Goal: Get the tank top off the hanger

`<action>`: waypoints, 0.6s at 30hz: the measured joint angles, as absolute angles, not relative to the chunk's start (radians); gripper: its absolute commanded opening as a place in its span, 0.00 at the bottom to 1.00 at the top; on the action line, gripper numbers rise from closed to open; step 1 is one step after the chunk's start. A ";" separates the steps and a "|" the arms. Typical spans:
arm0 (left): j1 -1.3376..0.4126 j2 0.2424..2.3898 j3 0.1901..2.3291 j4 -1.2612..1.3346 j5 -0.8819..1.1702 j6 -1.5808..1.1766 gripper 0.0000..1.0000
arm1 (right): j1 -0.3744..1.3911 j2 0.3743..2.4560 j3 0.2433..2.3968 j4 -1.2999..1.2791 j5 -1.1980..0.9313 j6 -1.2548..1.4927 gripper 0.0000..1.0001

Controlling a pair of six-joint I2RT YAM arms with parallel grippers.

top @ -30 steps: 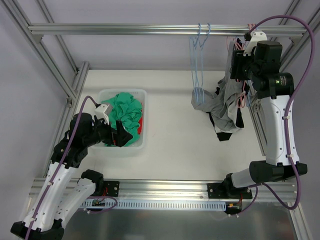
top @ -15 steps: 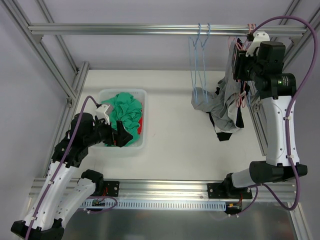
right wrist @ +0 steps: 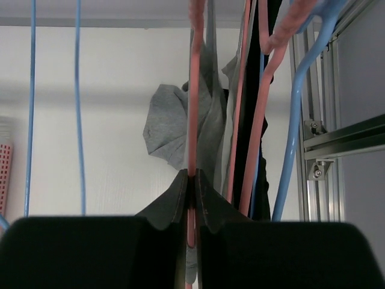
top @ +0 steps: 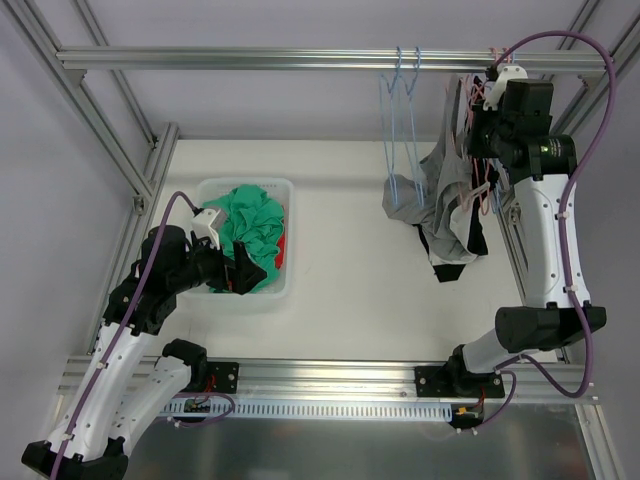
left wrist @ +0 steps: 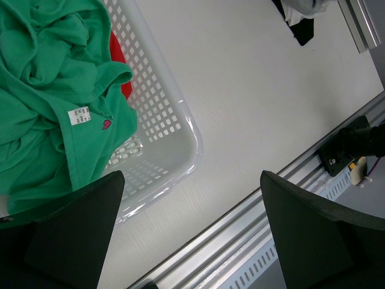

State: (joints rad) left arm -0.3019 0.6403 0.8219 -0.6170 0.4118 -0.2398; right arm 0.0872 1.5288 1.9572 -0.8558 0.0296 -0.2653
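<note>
A grey tank top [top: 440,200] hangs crumpled from a pink hanger [top: 487,192] at the right end of the top rail [top: 250,58]. My right gripper [top: 480,128] is high up beside the rail. In the right wrist view it [right wrist: 192,177] is shut on the pink hanger's thin wire [right wrist: 192,108], with the grey tank top [right wrist: 168,126] draped behind. More pink and blue hanger wires and a black garment [right wrist: 249,138] hang just to the right. My left gripper [top: 245,272] is open and empty over the basket's near right corner; it also shows in the left wrist view [left wrist: 192,180].
A white perforated basket [top: 210,187] holds a green garment [top: 250,220] and something red; the left wrist view shows its wall [left wrist: 162,114]. Two bare blue hangers [top: 400,110] hang mid-rail. A black garment [top: 445,268] trails onto the table. An aluminium frame post [top: 510,250] stands right.
My right gripper has shifted slightly left and down at the pink hanger, and the grey tank top hangs as high as before. The left arm has not moved.
</note>
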 measured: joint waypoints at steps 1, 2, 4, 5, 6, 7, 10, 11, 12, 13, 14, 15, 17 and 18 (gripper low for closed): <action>-0.302 0.640 0.822 -0.617 0.412 -0.240 0.99 | 0.087 1.530 1.958 -0.855 0.029 -0.260 0.01; -0.302 0.641 0.822 -0.617 0.412 -0.240 0.99 | 0.088 1.531 1.959 -0.855 0.027 -0.255 0.00; -0.302 0.641 0.822 -0.617 0.412 -0.240 0.99 | 0.089 1.533 1.960 -0.855 0.020 -0.250 0.00; -0.302 0.641 0.822 -0.617 0.413 -0.240 0.99 | 0.090 1.533 1.960 -0.854 0.012 -0.245 0.00; -0.302 0.642 0.822 -0.617 0.413 -0.240 0.99 | 0.091 1.533 1.960 -0.852 0.001 -0.240 0.00; -0.302 0.643 0.822 -0.617 0.413 -0.240 0.99 | 0.092 1.533 1.960 -0.850 -0.012 -0.234 0.00; -0.302 0.646 0.822 -0.616 0.413 -0.240 0.99 | 0.097 1.530 1.954 -0.828 -0.051 -0.209 0.00; -0.302 0.646 0.822 -0.615 0.413 -0.240 0.99 | 0.099 1.526 1.943 -0.808 -0.064 -0.199 0.00; -0.302 0.646 0.822 -0.615 0.413 -0.240 0.99 | 0.102 1.517 1.924 -0.783 -0.075 -0.187 0.00; -0.302 0.646 0.822 -0.614 0.413 -0.240 0.99 | 0.103 1.503 1.897 -0.754 -0.088 -0.176 0.00; -0.302 0.646 0.822 -0.614 0.413 -0.240 0.99 | 0.104 1.486 1.865 -0.724 -0.099 -0.165 0.00; -0.302 0.646 0.822 -0.614 0.413 -0.240 0.99 | 0.104 1.471 1.843 -0.705 -0.107 -0.156 0.00; -0.302 0.644 0.822 -0.614 0.413 -0.240 0.99 | 0.104 1.434 1.790 -0.648 -0.126 -0.131 0.00; -0.302 0.643 0.822 -0.614 0.413 -0.240 0.99 | 0.105 1.417 1.771 -0.624 -0.137 -0.120 0.00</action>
State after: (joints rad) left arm -0.3019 0.6426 0.8219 -0.6136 0.4126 -0.2398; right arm 0.1051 1.4174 1.7706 -0.6235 -0.1371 -0.1196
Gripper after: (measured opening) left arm 0.986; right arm 0.077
